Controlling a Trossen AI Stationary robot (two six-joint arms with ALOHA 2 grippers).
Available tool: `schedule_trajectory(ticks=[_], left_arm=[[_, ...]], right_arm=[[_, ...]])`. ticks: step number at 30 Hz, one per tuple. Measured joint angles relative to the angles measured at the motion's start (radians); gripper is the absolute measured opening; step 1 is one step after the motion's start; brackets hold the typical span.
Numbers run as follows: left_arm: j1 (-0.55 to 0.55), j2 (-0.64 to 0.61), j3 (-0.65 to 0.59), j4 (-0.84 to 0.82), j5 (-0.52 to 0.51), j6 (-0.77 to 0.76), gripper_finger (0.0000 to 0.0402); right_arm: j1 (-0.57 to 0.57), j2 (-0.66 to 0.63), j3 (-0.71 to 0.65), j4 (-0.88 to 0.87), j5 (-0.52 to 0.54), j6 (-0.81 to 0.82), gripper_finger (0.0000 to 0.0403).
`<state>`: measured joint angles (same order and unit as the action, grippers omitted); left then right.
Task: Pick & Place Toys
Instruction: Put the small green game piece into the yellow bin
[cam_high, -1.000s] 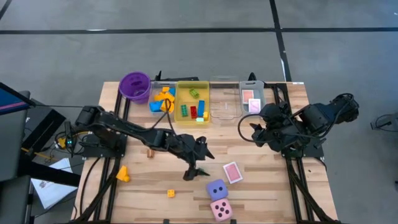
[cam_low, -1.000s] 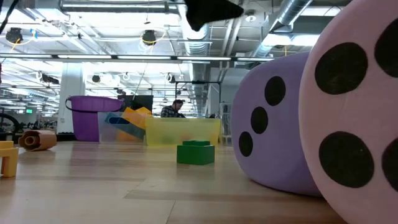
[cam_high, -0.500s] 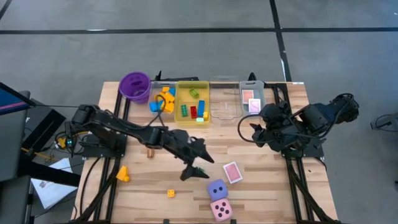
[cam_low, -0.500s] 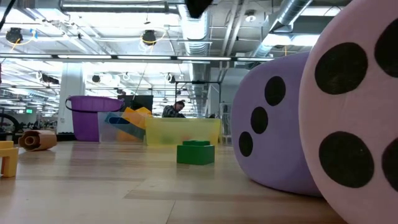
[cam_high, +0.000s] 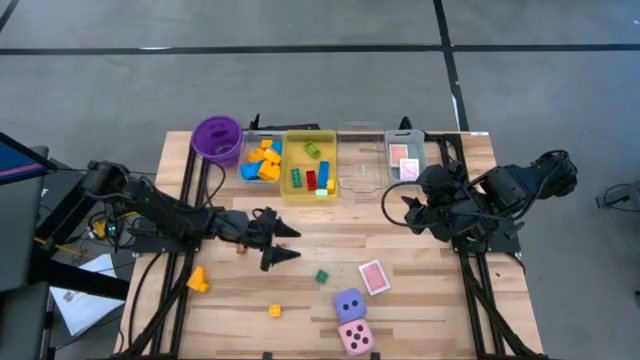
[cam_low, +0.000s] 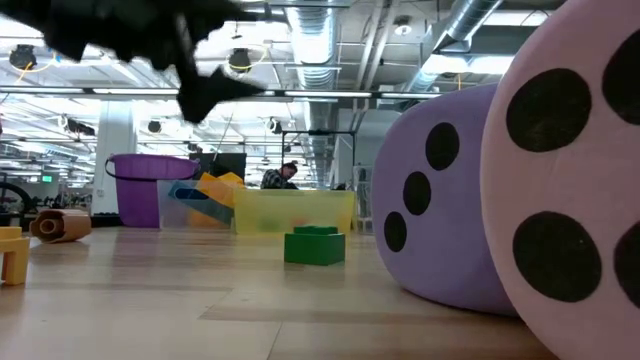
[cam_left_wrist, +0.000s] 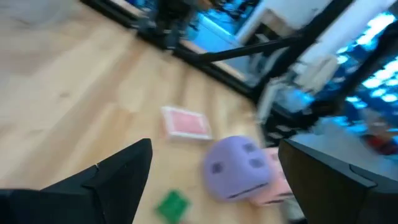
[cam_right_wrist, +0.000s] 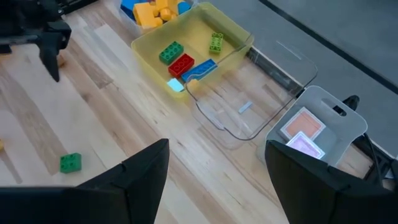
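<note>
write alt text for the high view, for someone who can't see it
Seen from above, the left gripper, fingers open and empty, hangs over the wooden table left of a loose green brick. A pink-backed card and purple die lie nearby; the right gripper waits at the right side.

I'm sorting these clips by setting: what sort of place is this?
Probably an open-plan robotics lab or workshop: exposed ceiling ducts, a person at work far behind, and a wooden table on bare concrete floor.

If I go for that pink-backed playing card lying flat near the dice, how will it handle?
The pink-backed playing card lies flat on the wooden table, so its edges look hard to catch. It probably slides when pushed and looks thin, likely bendy.
</note>
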<state>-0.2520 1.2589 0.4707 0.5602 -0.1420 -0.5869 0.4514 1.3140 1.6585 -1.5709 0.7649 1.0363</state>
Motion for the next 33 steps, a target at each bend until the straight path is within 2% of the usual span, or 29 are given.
schedule_trajectory(ticks=[4, 11, 18, 26, 33], left_arm=[[0.001, 0.025, -0.07, 0.034, -0.062, 0.109, 0.0343], [0.001, 0.136, -0.082, 0.083, -0.034, 0.263, 0.0343], [-0.003, 0.306, -0.081, 0.197, 0.037, 0.269, 0.0343], [-0.017, 0.48, -0.078, 0.33, 0.039, 0.28, 0.0343], [-0.022, 0.616, -0.062, 0.45, 0.043, 0.384, 0.0343]], right_arm=[[-0.02, 0.0, 0.0, 0.001, 0.0, -0.02, 0.026], [-0.031, 0.0, 0.0, 0.001, -0.001, -0.023, 0.026], [-0.031, 0.0, 0.0, 0.001, -0.005, -0.016, 0.026], [-0.031, 0.0, 0.0, 0.002, -0.005, 0.037, 0.026], [-0.035, 0.0, 0.0, 0.002, -0.006, 0.037, 0.026]])
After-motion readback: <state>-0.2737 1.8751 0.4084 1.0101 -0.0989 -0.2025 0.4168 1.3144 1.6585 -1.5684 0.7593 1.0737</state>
